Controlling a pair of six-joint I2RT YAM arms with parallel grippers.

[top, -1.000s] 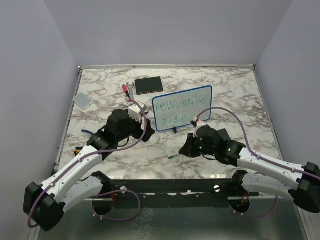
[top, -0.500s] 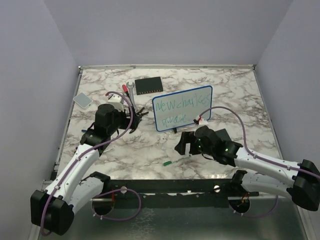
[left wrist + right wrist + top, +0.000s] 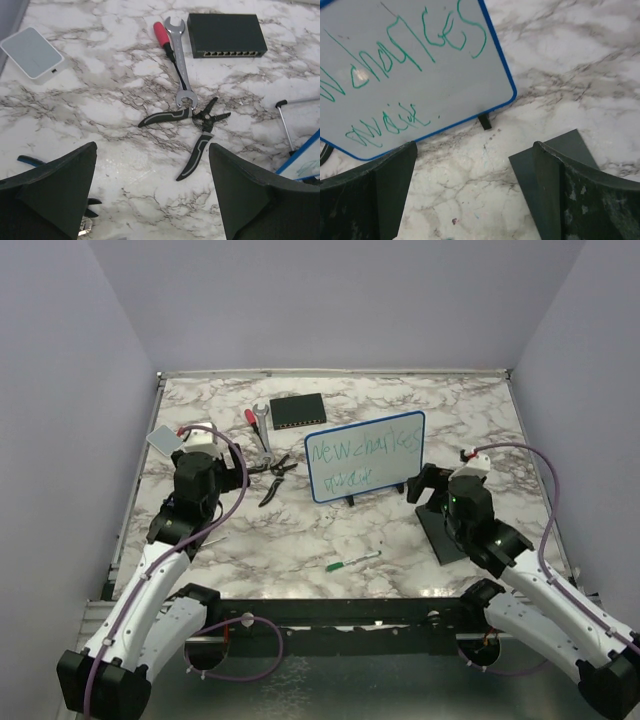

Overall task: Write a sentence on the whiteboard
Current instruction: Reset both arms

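currently the whiteboard (image 3: 365, 457) is standing propped on its small black feet toward the back middle of the marble table (image 3: 300, 530), its face leaning back and turned toward the arms. the sentence (image 3: 362, 452) is showing in green marker on two lines: the upper is reading roughly "new charges", while the shorter lower line is too scrawled to read.

the right gripper (image 3: 474, 147) is hovering to the right of the board and a little nearer the arms, apart from it. its fingers are spread wide and holding nothing. in the right wrist view the board's lower right corner is sitting ahead and a little right of the middle between the open fingers, and a flat black pad (image 3: 555, 155) is lying under the right finger.

the left gripper (image 3: 151, 150) is hovering well to the left of the board, also spread wide and empty. between it and the board a pair of black wire-stripping pliers (image 3: 192, 130) is lying open, touching the end of a steel wrench (image 3: 180, 65). a red-handled screwdriver (image 3: 167, 42) is lying just beside the wrench, and a black network switch (image 3: 227, 35) is sitting behind them. a small white box (image 3: 32, 52) is resting near the left edge.

a green marker (image 3: 352, 561) is lying flat in front of the board, near the table's front edge, between the two arms and touching neither gripper.
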